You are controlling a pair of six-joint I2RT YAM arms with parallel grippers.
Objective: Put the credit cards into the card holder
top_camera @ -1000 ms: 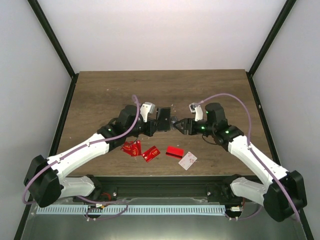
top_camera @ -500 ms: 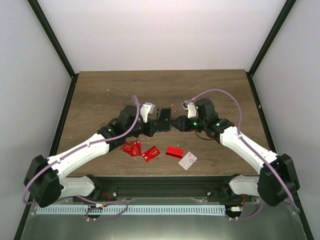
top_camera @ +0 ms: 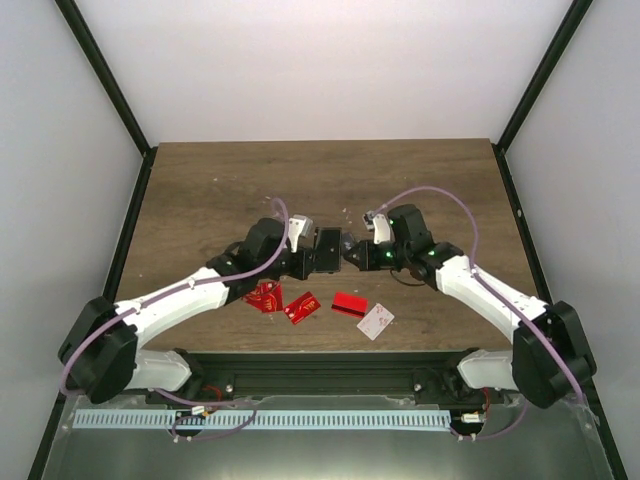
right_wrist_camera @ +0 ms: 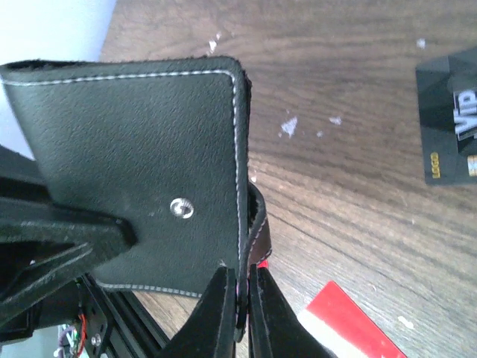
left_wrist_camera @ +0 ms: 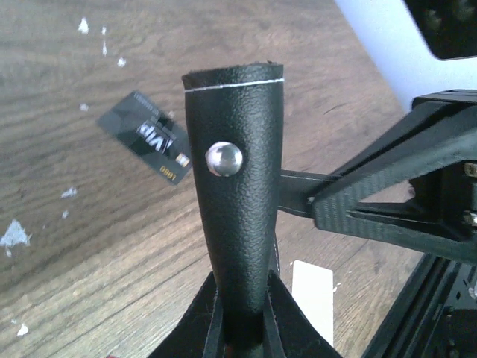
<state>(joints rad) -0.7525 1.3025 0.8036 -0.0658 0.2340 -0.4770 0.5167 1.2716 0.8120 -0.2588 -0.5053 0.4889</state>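
The black card holder (top_camera: 327,248) is held up off the table between both arms. My left gripper (left_wrist_camera: 242,291) is shut on its lower part, with the snap-stud flap (left_wrist_camera: 231,112) rising in front of the camera. My right gripper (right_wrist_camera: 243,294) is shut on a thin stitched edge of the card holder (right_wrist_camera: 141,164). In the top view the left gripper (top_camera: 311,256) and right gripper (top_camera: 349,255) nearly meet. The credit cards lie on the table: red ones (top_camera: 265,296) (top_camera: 302,307) (top_camera: 350,304), a white one (top_camera: 375,321), and a dark grey one (left_wrist_camera: 149,139) (right_wrist_camera: 447,123).
Wooden table (top_camera: 210,190) with black frame posts at its sides and a black rail (top_camera: 320,362) along the near edge. The red and white cards lie between the holder and that rail. Small white specks (left_wrist_camera: 13,235) dot the wood.
My right gripper has moved left to the card holder and closed from open onto its edge. My left gripper has kept its hold, lowering slightly toward the table.
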